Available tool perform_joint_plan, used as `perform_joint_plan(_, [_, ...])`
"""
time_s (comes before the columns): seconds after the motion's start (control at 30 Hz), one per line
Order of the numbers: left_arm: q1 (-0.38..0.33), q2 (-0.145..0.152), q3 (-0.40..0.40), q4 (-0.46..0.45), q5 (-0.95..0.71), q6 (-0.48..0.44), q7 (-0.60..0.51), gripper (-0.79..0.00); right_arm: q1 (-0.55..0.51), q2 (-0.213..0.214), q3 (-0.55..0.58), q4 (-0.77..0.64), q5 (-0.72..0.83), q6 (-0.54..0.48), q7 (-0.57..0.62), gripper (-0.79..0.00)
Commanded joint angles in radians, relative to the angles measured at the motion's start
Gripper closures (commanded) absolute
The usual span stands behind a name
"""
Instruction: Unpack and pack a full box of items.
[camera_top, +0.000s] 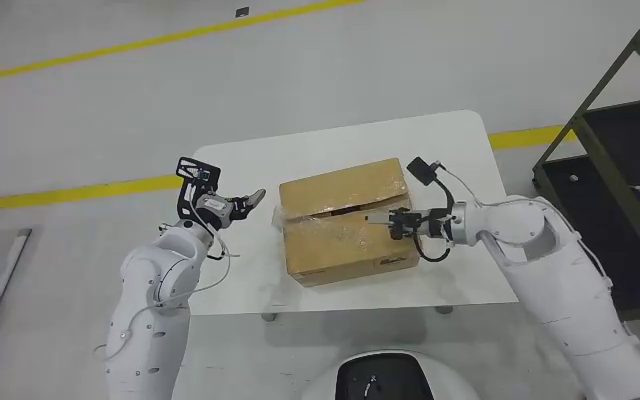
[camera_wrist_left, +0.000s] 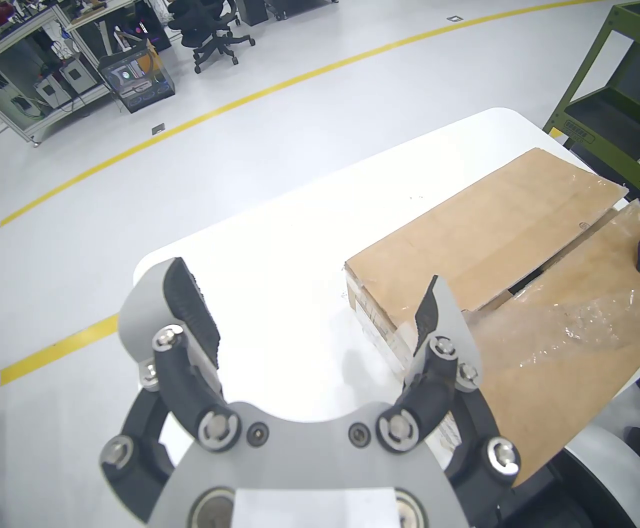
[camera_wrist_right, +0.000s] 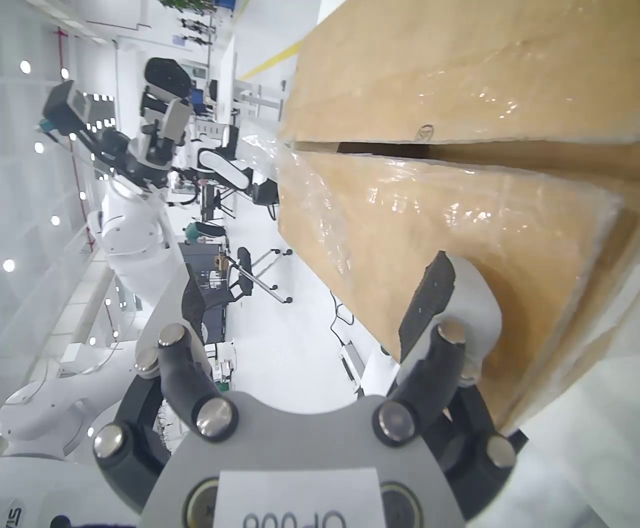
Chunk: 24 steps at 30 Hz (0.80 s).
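A brown cardboard box (camera_top: 345, 215) stands in the middle of the white table (camera_top: 450, 140). Its two top flaps lie almost flat with a dark slit (camera_top: 335, 211) between them. Clear tape (camera_wrist_left: 575, 325) wrinkles over the nearer flap. My left gripper (camera_top: 245, 203) hovers open beside the box's left end with nothing in it; its fingertips (camera_wrist_left: 192, 305) frame bare table and the box (camera_wrist_left: 500, 235) corner. My right gripper (camera_top: 393, 222) is over the right part of the box top, open and turned on its side. One of its fingers (camera_wrist_right: 430, 295) lies close to the taped flap (camera_wrist_right: 450, 210).
A green metal shelf (camera_top: 600, 140) stands off the table's right side, also seen past the box as the shelf (camera_wrist_left: 595, 100). Bare table (camera_wrist_left: 280, 240) stretches behind and left of the box. The other arm (camera_wrist_right: 135, 165) shows beyond the box's far end.
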Motion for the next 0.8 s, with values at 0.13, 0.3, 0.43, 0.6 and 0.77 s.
perform_joint_plan(0.13, [0.0, 0.0, 0.0, 0.0, 0.0, 0.0, 0.0, -0.785, 0.042, -0.004, -0.054, 0.04, -0.022, 0.015, 0.0, -0.579])
perform_joint_plan(0.3, [0.0, 0.0, 0.0, 0.0, 0.0, 0.0, 0.0, -0.785, 0.075, -0.006, -0.092, 0.058, -0.035, 0.022, 0.016, -0.523])
perform_joint_plan(0.43, [0.0, 0.0, 0.0, 0.0, 0.0, 0.0, 0.0, -0.785, 0.104, -0.006, -0.113, 0.068, -0.056, 0.035, 0.026, -0.486])
perform_joint_plan(0.6, [0.0, 0.0, 0.0, 0.0, 0.0, 0.0, 0.0, -0.785, 0.13, -0.006, -0.131, 0.081, -0.068, 0.041, 0.03, -0.486])
perform_joint_plan(0.77, [0.0, 0.0, 0.0, 0.0, 0.0, 0.0, 0.0, -0.785, 0.152, -0.008, -0.151, 0.097, -0.069, 0.035, 0.036, -0.462])
